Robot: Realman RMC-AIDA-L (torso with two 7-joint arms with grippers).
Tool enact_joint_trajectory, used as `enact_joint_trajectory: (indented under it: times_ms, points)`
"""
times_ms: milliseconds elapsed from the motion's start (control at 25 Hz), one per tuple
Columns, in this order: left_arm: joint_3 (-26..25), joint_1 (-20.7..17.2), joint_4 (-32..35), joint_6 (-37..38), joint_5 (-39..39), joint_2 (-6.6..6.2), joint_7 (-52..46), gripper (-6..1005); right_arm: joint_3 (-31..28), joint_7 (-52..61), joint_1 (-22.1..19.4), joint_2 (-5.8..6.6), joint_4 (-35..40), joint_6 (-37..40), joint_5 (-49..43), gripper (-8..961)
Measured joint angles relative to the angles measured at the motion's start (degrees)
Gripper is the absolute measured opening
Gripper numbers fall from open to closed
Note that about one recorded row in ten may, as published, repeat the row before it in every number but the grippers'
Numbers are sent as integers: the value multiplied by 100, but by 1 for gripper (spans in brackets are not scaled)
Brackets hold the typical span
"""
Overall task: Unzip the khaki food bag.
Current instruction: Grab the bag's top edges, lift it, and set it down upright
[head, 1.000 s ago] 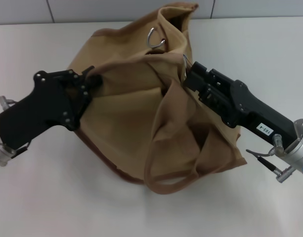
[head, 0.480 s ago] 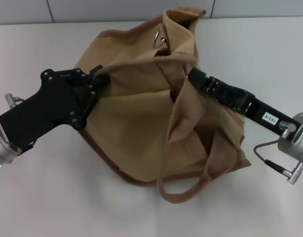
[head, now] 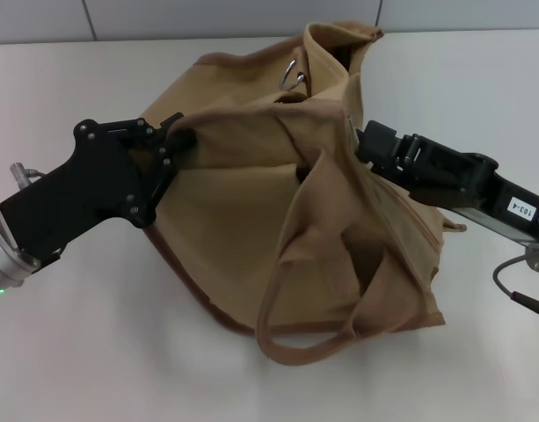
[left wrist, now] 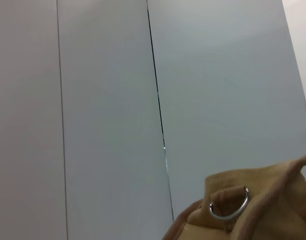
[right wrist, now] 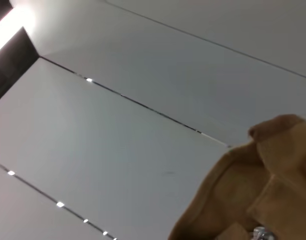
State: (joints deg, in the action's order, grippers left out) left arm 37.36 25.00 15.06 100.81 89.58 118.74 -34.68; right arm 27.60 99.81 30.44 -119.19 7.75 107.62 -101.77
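Note:
The khaki food bag (head: 251, 211) lies slumped in the middle of the white table, one wide webbing handle (head: 295, 334) looping toward me. A silver ring (head: 293, 75) shows near the bag's far top; it also shows in the left wrist view (left wrist: 227, 207). My left gripper (head: 177, 141) is shut on the bag's left top edge. My right gripper (head: 364, 145) is pressed against the bag's right top edge, its jaws part open. The zipper and its pull are hidden. The right wrist view shows only a bag corner (right wrist: 252, 180).
The white table (head: 93, 352) runs to a grey panelled wall (head: 163, 18) just behind the bag. The right arm's cable (head: 515, 299) hangs at the right edge.
The bag's top has shifted right and slightly toward me. The right arm has drawn back to the right with it. The left gripper holds its grip and moved slightly right.

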Motion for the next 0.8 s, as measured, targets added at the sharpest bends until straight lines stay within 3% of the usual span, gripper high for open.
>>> enact_joint_trajectory:
  times_ms: [720, 800]
  points:
    - [-1, 57, -7, 7, -3, 0, -3, 54, 85, 58, -66, 2, 78, -435, 0, 425]
    - [-1, 58, -11, -6, -8, 0, -1, 54, 131, 61, -42, 2, 78, -399, 0, 382]
